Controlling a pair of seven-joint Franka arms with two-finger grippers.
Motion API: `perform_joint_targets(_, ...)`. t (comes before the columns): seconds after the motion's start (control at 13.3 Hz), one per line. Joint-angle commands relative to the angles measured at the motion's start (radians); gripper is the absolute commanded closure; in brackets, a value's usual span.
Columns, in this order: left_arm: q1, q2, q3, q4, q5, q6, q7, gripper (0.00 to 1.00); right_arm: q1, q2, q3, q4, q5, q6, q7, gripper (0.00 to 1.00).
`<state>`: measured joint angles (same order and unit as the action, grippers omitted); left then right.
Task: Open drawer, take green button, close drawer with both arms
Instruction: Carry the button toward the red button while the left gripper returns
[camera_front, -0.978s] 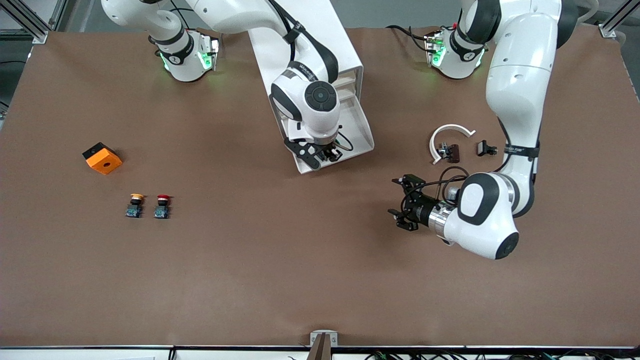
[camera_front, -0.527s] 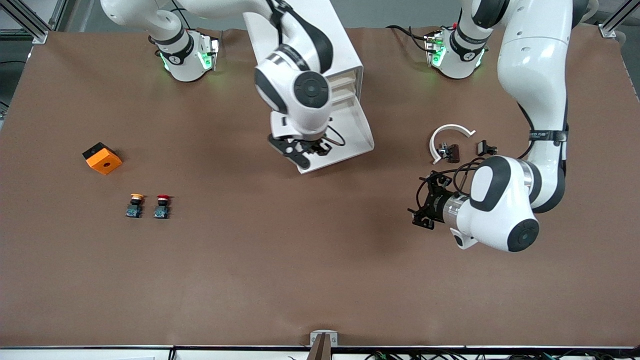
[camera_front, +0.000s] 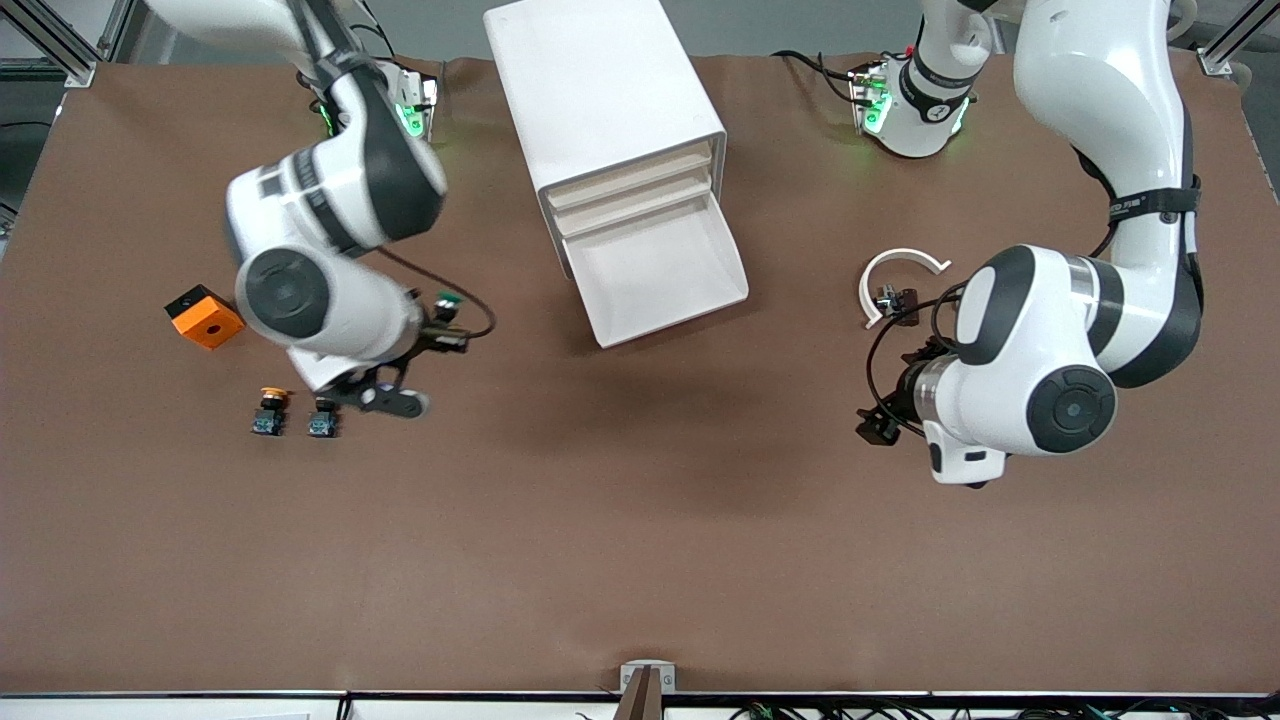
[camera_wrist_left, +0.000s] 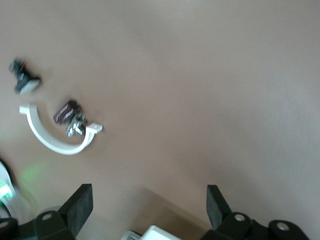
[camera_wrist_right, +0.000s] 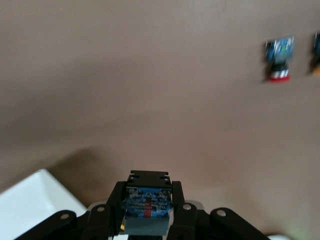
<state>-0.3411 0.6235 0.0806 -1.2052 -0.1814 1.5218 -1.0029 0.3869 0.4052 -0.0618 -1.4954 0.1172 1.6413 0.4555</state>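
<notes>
Right gripper (camera_front: 440, 325), clamped on green button (camera_front: 447, 298), has swung away from open drawer (camera_front: 660, 270) to above red-capped button (camera_front: 322, 418); left gripper (camera_front: 880, 420) waits spread wide; closing drawer likely remains.

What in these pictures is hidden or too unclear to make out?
- Red-capped button, front view: its cap is covered by the right gripper.
- Green button, right wrist view: only its blue-grey base shows; the fingers hide the cap.
- Small black part beside the white ring, front view: hidden by the left arm.
- Left gripper, left wrist view: cut off by the edge.
</notes>
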Motion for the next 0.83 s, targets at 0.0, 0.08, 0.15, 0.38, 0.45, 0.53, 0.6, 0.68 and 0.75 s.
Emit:
perform_joint_targets(0.0, -0.019, -0.011, -0.010, -0.027, 0.023, 0.052, 0.249, 0.00, -0.080, -0.013, 0.014, -0.098, -0.026, 0.115, -0.173, 0.81)
perform_joint_targets(0.08, -0.030, -0.007, -0.015, -0.030, 0.023, 0.079, 0.288, 0.00, -0.097, -0.013, 0.016, -0.133, -0.054, 0.177, -0.205, 0.81)
perform_joint_targets(0.15, -0.045, -0.007, -0.019, -0.042, 0.026, 0.131, 0.300, 0.00, -0.111, -0.013, 0.014, -0.175, -0.074, 0.252, -0.228, 0.81)
perform_joint_targets(0.38, -0.120, -0.010, -0.031, -0.121, 0.025, 0.302, 0.302, 0.00, -0.144, 0.001, 0.014, -0.284, -0.100, 0.452, -0.268, 0.81)
perform_joint_targets(0.45, -0.146, -0.014, -0.033, -0.155, 0.025, 0.352, 0.300, 0.00, -0.154, 0.013, 0.014, -0.304, -0.100, 0.497, -0.282, 0.81)
perform_joint_targets(0.53, -0.176, -0.021, -0.032, -0.199, 0.025, 0.398, 0.299, 0.00, -0.158, 0.032, 0.014, -0.312, -0.102, 0.524, -0.299, 0.81)
perform_joint_targets(0.6, -0.183, -0.036, -0.033, -0.253, 0.026, 0.450, 0.299, 0.00, -0.166, 0.053, 0.014, -0.312, -0.103, 0.543, -0.317, 0.81)
perform_joint_targets(0.68, -0.199, -0.051, -0.033, -0.319, 0.025, 0.519, 0.299, 0.00, -0.180, 0.072, 0.014, -0.312, -0.103, 0.572, -0.333, 0.81)
perform_joint_targets(0.75, -0.222, -0.065, -0.035, -0.395, 0.025, 0.607, 0.299, 0.00, -0.187, 0.096, 0.014, -0.315, -0.103, 0.609, -0.340, 0.81)
